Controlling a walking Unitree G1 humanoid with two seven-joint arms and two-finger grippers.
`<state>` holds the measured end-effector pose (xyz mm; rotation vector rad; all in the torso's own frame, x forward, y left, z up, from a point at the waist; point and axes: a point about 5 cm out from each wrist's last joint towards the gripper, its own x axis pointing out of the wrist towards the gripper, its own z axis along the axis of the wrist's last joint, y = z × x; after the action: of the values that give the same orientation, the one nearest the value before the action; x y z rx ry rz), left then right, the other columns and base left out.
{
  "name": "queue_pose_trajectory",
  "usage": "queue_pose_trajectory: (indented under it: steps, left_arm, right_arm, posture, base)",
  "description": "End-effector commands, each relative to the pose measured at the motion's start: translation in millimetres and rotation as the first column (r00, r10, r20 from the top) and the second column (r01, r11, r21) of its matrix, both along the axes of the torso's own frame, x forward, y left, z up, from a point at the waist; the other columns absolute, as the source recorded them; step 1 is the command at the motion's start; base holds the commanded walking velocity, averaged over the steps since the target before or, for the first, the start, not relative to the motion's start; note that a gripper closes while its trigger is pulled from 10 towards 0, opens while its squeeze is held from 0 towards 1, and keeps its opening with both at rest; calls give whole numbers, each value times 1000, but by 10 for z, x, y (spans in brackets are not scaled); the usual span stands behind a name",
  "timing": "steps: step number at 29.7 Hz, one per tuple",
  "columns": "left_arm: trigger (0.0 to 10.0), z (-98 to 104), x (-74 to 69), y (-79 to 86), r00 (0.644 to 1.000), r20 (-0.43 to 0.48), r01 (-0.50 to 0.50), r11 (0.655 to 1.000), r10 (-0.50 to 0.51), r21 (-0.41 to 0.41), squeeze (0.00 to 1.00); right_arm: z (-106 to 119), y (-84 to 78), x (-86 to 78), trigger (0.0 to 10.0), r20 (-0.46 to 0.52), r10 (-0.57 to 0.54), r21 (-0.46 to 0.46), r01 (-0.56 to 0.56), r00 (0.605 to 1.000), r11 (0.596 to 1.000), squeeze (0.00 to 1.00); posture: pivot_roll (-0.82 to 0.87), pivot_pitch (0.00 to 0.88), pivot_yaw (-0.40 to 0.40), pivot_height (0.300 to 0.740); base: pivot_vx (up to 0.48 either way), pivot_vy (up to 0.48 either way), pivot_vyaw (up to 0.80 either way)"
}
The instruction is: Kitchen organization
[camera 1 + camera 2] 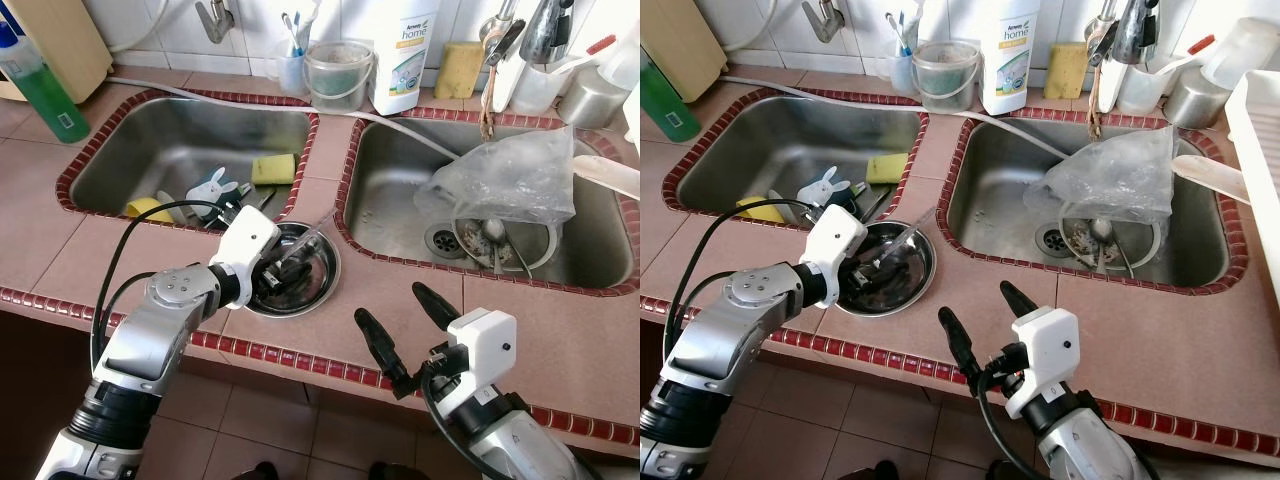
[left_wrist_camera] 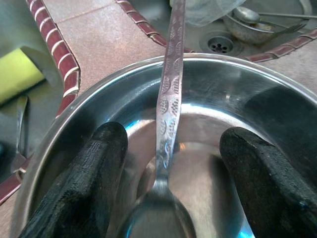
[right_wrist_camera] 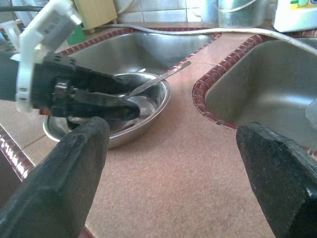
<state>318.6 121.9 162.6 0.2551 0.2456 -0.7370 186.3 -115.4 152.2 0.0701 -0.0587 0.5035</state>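
Left claw (image 1: 272,275) inside steel bowl (image 1: 325,272) on worktop (image 1: 400,290), fingers apart astride spoon (image 2: 167,109), poised for pickup; right claw (image 1: 397,326) spread, clear of worktop edge

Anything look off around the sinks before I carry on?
Yes. A crumpled clear plastic bag lies in the right sink, draped over the dishes by the drain. A white hose trails across the counter into that sink. The spoon in the steel bowl leans on its rim, between the open left tool fingers.
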Motion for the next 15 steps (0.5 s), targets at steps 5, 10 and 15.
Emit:
queue_pose_trajectory:
  steps: [5,10,15]
  left_arm:
    - [10000,12,59,-74,1000,-17,-10,1000,11,9,0]
    - [10000,24,79,-105,999,-38,-18,1000,18,7,0]
    - [4588,30,84,-129,999,-41,7,1000,-8,-18,0]
  right_arm:
    - [23,6,-55,10000,1,-3,0,3,1000,1000,0]
    - [20,6,-57,10000,-1,-6,-1,6,1000,1000,0]
    - [19,3,-54,10000,0,-11,-4,11,1000,1000,0]
  posture:
    - [-165,209,88,740]
    - [-166,209,88,740]
    - [-168,210,90,740]
  base:
    - [0,0,0]
    - [0,0,0]
    - [0,0,0]
